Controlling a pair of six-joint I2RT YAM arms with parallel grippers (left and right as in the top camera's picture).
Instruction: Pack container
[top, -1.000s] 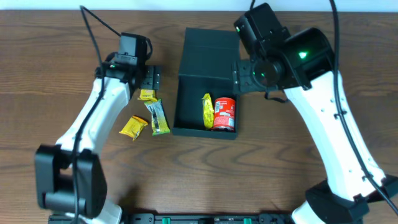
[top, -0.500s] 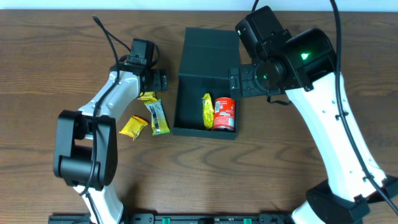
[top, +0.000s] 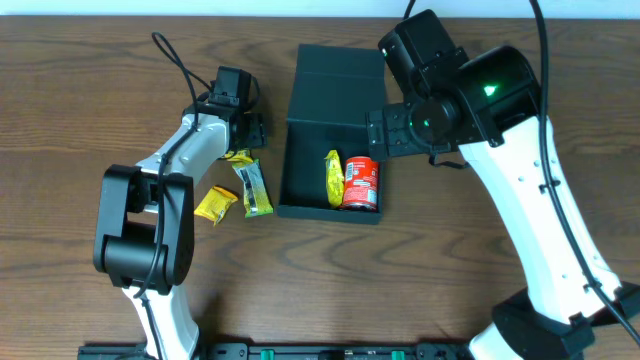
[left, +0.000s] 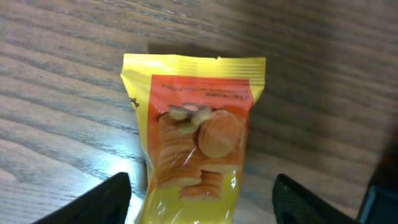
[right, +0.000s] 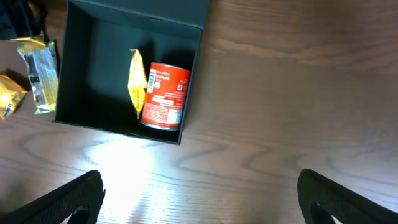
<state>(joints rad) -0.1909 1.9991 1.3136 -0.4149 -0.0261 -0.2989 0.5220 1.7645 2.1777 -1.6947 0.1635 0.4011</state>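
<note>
The container (top: 305, 150), a dark square box with its flap lid (top: 340, 70) folded back, stands open mid-table. Inside it lie a yellow packet (top: 333, 178) and a red can (top: 361, 182); the right wrist view shows the same container (right: 93, 68), can (right: 165, 96) and packet (right: 137, 84). My left gripper (left: 202, 202) is open just left of the box, one finger (left: 106, 199) on each side of a yellow cracker packet (left: 199, 124) without touching it. My right gripper (right: 202, 205) hangs open and empty above the table on the box's right side.
Two more snacks lie on the wood left of the box: a green-silver bar (top: 254, 188) and a yellow packet (top: 214, 204). The cracker packet (top: 237, 155) sits just behind them. The right arm (top: 480, 90) reaches over the box's right edge.
My left arm has swung in and its gripper has settled over the cracker packet, the jaws drawing closer together. The right arm has hardly moved.
</note>
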